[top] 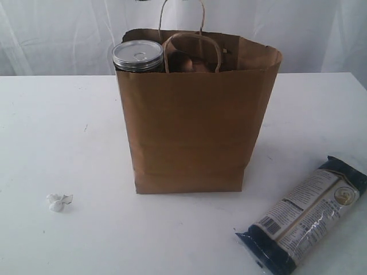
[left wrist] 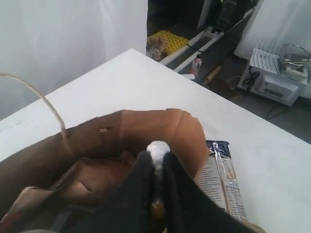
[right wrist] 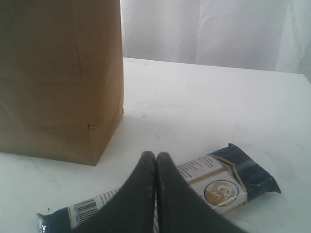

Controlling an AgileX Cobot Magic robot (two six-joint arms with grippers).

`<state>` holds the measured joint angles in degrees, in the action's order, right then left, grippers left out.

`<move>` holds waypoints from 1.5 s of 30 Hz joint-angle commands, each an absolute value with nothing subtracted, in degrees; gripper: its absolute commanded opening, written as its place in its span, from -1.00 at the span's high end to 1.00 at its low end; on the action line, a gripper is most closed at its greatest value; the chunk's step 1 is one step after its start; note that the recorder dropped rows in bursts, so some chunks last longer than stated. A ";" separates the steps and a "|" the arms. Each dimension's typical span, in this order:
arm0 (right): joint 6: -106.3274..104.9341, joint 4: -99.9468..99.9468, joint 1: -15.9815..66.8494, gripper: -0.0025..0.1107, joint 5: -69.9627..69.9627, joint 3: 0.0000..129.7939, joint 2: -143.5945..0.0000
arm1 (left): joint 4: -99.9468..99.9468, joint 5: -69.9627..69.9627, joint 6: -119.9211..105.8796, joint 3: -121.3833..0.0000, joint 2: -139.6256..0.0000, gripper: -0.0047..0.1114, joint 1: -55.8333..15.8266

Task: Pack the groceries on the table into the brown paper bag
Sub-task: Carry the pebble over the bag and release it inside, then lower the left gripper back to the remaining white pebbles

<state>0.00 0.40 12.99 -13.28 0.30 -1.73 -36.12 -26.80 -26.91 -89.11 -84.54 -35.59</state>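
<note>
The brown paper bag (top: 195,132) is stood upright mid-table (top: 57,126), its mouth partly taken up by the silver pull-tab can (top: 137,55) at one corner and a folded-down loop handle (top: 192,51). Inside that mouth the white-capped bottle (left wrist: 158,147) is below the empty left gripper (left wrist: 156,159). The long dark-blue packet (top: 304,215) is left flat by the table's near right corner, close to the right gripper (right wrist: 155,162), which is pressed closed and empty; a crumpled white scrap (top: 59,201) is seen towards the near left.

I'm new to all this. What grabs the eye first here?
A tall brown bag stands on the white table, a silver can sticking up at its top left corner. A dark-blue packet lies to its right. Over the bag, the left gripper is empty, with a white-capped item down inside.
</note>
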 commanded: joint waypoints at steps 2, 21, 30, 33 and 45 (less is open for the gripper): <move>0.00 0.47 12.46 0.96 -13.18 0.00 -1.49 | -37.18 -25.71 -27.17 -89.37 -87.62 0.92 -37.91; 0.00 0.47 12.46 0.96 -13.18 0.00 -1.49 | -37.32 -23.37 -26.63 -89.37 -91.47 -0.08 -38.47; 0.00 0.47 12.46 0.96 -13.18 0.00 -1.49 | -26.29 -25.60 -19.46 -89.37 -77.63 0.03 -33.03; 0.00 0.47 12.46 0.96 -13.18 0.00 -1.49 | -22.30 -29.58 -17.73 -89.37 -74.11 0.18 -29.74; 0.00 0.47 12.46 0.96 -13.18 0.00 -1.49 | -5.38 -34.74 -5.87 -88.43 -60.21 0.42 -18.90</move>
<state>0.00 0.40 12.99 -13.28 0.30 -1.73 -10.62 -32.70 -10.21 -89.11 -63.57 -20.93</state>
